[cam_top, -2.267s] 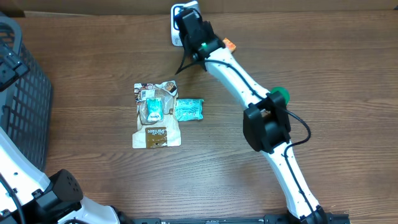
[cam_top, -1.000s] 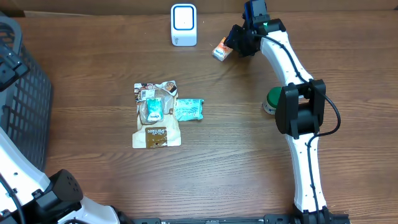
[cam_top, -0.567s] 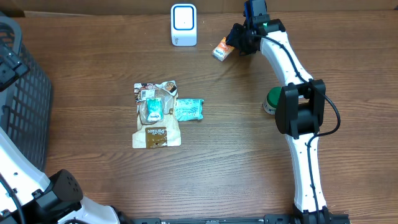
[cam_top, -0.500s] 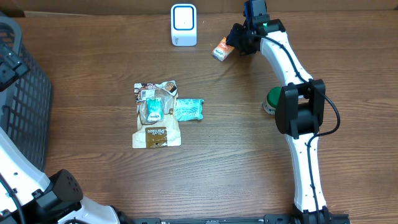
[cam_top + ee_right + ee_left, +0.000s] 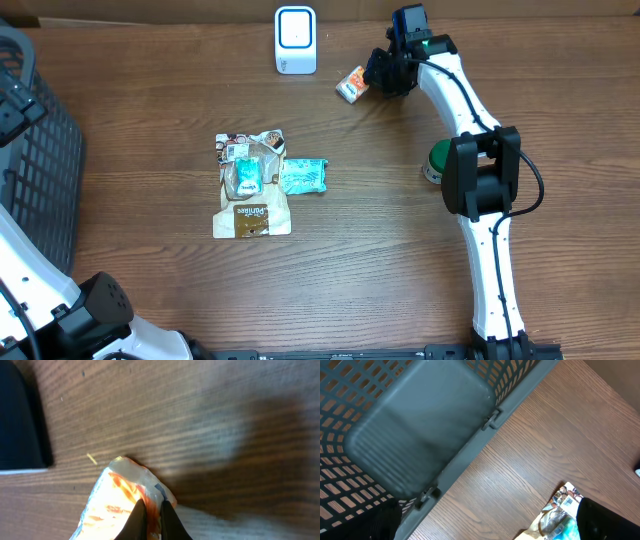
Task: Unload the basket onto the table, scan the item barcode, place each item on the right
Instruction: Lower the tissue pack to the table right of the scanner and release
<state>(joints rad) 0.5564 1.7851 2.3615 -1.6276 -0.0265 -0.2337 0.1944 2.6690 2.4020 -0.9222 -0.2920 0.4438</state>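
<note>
A small orange-and-white packet (image 5: 351, 84) is at the back of the table, right of the white barcode scanner (image 5: 296, 40). My right gripper (image 5: 378, 72) is shut on the packet's right end. In the right wrist view the fingertips (image 5: 137, 519) pinch the packet (image 5: 112, 505) just above the wood, and the scanner (image 5: 20, 420) shows dark at the left edge. My left gripper (image 5: 485, 532) hangs open and empty over the basket's rim, far to the left.
A dark grey mesh basket (image 5: 35, 150) stands at the left edge, also seen as a basket (image 5: 420, 425) under the left wrist. A brown pouch (image 5: 252, 185) and a teal packet (image 5: 303, 176) lie mid-table. A green-lidded item (image 5: 437, 160) sits beside the right arm.
The right gripper's jaws have closed onto the orange-and-white packet, which has shifted slightly left and toward me. The left arm has not moved.
</note>
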